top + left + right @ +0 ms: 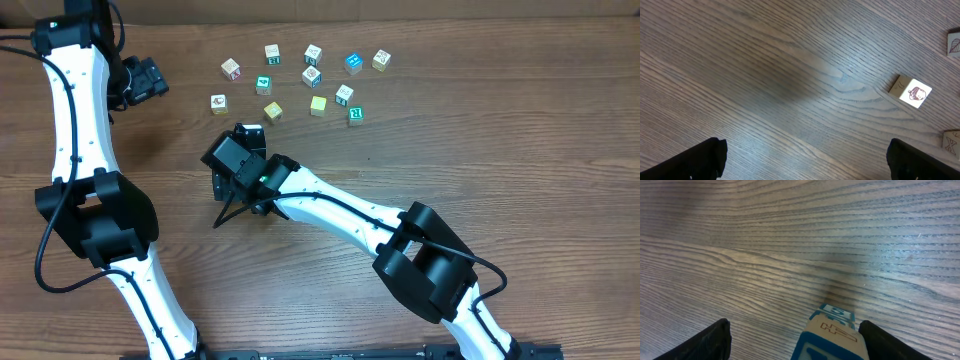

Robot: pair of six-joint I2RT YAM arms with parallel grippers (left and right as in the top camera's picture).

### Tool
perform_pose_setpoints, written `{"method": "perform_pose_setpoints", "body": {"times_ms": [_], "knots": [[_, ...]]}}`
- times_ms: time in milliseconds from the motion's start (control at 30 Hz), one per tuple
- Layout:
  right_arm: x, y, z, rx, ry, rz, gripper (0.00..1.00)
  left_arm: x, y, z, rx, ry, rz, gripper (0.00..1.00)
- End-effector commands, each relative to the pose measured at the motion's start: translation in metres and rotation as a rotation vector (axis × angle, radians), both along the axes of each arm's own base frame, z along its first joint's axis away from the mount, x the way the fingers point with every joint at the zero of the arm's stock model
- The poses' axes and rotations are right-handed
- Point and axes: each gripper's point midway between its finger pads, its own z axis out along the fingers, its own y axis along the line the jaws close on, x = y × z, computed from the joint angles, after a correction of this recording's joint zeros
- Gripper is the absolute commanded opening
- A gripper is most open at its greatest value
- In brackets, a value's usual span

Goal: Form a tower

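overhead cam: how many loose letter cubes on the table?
12. Far row: five cubes. Middle: three. Nearest row: four. A stacked tower shows only in the right wrist view; its cubes are hidden overhead.

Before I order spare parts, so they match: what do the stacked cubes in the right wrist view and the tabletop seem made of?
Tower: probably pale, matte wood, going by its cream face with a dark outlined mark; other faces painted teal. Table: brown streaky grain, slight sheen; real wood or laminate, unclear.
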Motion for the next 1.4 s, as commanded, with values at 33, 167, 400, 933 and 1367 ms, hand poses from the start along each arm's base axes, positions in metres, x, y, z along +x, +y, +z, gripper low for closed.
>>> {"method": "perform_pose_setpoints", "body": {"times_ms": [33,167,400,933,1367], "knots": [[-0.0004,0.0006,-0.0034,0.001,0.006,0.013,0.79,0.0027,-0.0036,0.0065,0.004,-0.019,0.001,1.0],[-0.0002,0.0005,-0.0034,0.001,0.006,0.013,0.79,0.0027,-0.0036,0.0065,0.004,-0.019,0.001,1.0],[-0.0003,0.0004,-0.0035,0.0,0.006,0.013,0.79,0.0027,-0.0035,0.0065,0.004,-0.019,0.001,1.0],[0.0003,0.0011,-0.003,-0.014,-0.011,0.048,0.8,0.0027,-0.0036,0.0066,0.004,-0.019,0.001,1.0],[0.0008,0.0,-0.0032,-0.018,-0.012,0.045,0.84,0.0027,-0.0035,0.0065,0.004,-0.019,0.001,1.0]]}}
